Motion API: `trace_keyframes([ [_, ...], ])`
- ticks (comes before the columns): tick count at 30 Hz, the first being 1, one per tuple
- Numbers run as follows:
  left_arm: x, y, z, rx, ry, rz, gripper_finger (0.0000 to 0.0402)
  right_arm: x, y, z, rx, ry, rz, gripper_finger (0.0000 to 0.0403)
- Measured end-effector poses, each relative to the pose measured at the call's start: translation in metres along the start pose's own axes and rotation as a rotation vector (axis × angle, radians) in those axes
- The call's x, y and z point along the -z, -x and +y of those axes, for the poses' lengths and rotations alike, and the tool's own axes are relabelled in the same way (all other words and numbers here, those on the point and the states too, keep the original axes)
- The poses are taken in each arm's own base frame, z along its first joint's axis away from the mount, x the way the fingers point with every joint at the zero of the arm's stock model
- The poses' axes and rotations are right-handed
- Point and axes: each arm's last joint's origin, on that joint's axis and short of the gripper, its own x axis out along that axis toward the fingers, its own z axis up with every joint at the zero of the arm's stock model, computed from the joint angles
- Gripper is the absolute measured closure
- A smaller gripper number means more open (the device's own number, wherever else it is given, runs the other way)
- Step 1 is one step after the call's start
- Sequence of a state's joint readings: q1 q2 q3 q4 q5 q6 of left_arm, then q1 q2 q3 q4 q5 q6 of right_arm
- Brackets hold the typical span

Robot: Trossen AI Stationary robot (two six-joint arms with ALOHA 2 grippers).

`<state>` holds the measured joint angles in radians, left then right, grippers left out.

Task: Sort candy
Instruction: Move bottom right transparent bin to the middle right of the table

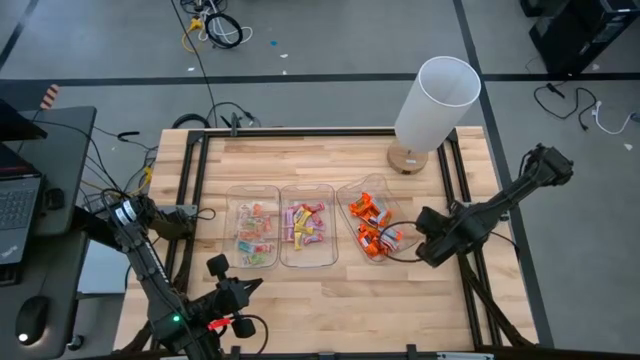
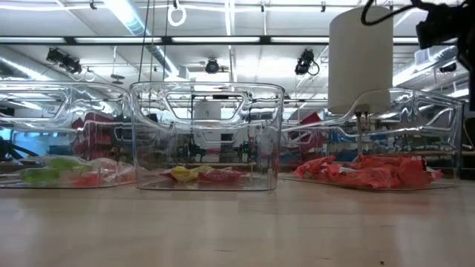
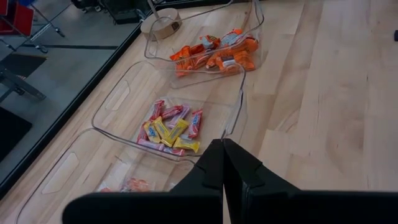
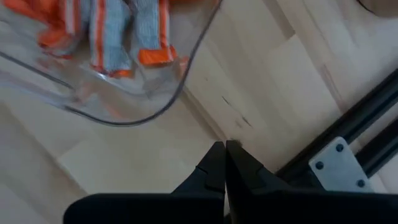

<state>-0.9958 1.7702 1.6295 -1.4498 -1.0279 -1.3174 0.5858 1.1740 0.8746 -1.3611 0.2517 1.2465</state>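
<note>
Three clear bins stand side by side mid-table. The left bin (image 1: pixel 255 232) holds pale candy with green and red, the middle bin (image 1: pixel 306 224) pink and yellow candy (image 3: pixel 169 127), and the right bin (image 1: pixel 370 225) orange candy (image 3: pixel 214 53). My left gripper (image 3: pixel 222 148) is shut and empty, raised above the near left of the table (image 1: pixel 252 286), short of the bins. My right gripper (image 4: pixel 224 149) is also shut and empty. It points down over bare wood beside the orange bin's near right corner (image 4: pixel 180 81).
A white cylinder on a round wooden base (image 1: pixel 432 100) stands at the table's far right. Black frame rails (image 1: pixel 468 200) run along the right and left sides. A laptop (image 1: pixel 15 205) sits left of the table. Bare wood lies in front of the bins.
</note>
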Motion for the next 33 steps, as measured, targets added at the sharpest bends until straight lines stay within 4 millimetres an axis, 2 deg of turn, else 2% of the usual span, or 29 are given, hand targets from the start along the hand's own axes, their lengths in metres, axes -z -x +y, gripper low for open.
trace_keyframes([
  [6, 0.000, 0.000, 0.000, 0.000, 0.000, 0.000, 0.0402, -0.002, -0.014, 0.011, 0.071, 0.043, -0.055, 0.0403],
  [10, 0.000, 0.000, 0.000, 0.000, 0.000, 0.000, 0.0402, -0.005, -0.018, 0.022, 0.031, 0.083, -0.087, 0.0403],
  [33, 0.000, 0.000, 0.000, 0.000, 0.000, -0.001, 0.0401, -0.013, -0.016, 0.044, -0.173, 0.131, -0.162, 0.0403],
])
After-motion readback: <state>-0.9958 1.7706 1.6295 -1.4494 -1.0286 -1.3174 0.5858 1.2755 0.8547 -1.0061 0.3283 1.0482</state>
